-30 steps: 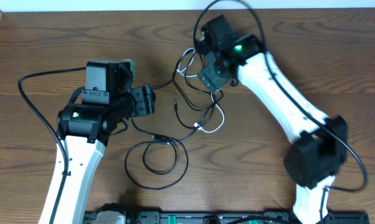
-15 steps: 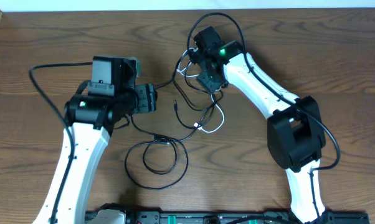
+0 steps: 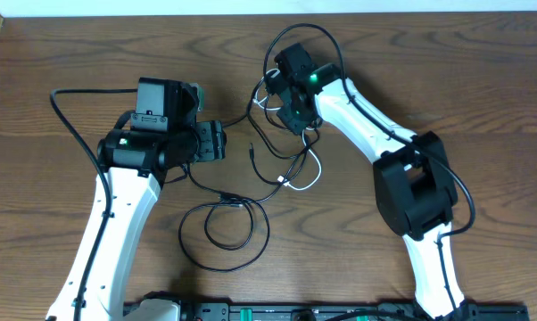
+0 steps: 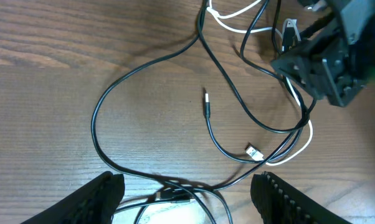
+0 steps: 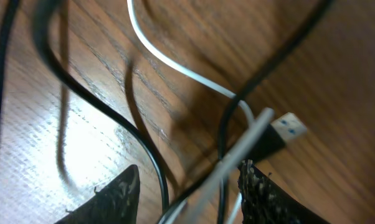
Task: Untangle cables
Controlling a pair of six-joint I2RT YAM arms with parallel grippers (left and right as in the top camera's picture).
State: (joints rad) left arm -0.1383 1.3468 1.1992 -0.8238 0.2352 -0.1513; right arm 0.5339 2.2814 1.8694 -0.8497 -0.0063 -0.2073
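The right tool (image 5: 187, 186) stands partly spread, its two dark fingertips (image 5: 122, 193) apart, with several cords running through the gap between them. Among these are a black cord, a pale grey one and a blurred cord close to the lens. Whether the pads actually press on any of them cannot be told. Just past the fingertips a white cable (image 5: 172, 64) curves across the wood. Beside it lies a black USB plug (image 5: 286, 129) with a silver metal end. In the overhead view this tool (image 3: 295, 111) sits low over the upper end of the cables (image 3: 282, 169), near the far edge of the tabletop (image 3: 483, 80).

The left tool (image 4: 187, 186) is spread wide, with nothing clamped. A black cord and a small connector lie on the wood in the gap between its fingertips. Ahead of it a black cable sweeps out in one large open loop (image 4: 93, 124). Inside that loop lies a slim loose plug (image 4: 207, 102), and a silver-ended plug (image 4: 255, 151) rests further right, next to the white cable's bend. Seen from overhead, the left tool (image 3: 217, 143) hovers left of the tangle, apart from the right tool.

The cables lie in the middle of the tabletop, between the two arms. They are knotted most densely under the right tool. A separate coil of black cord (image 3: 206, 234) trails toward the near edge.
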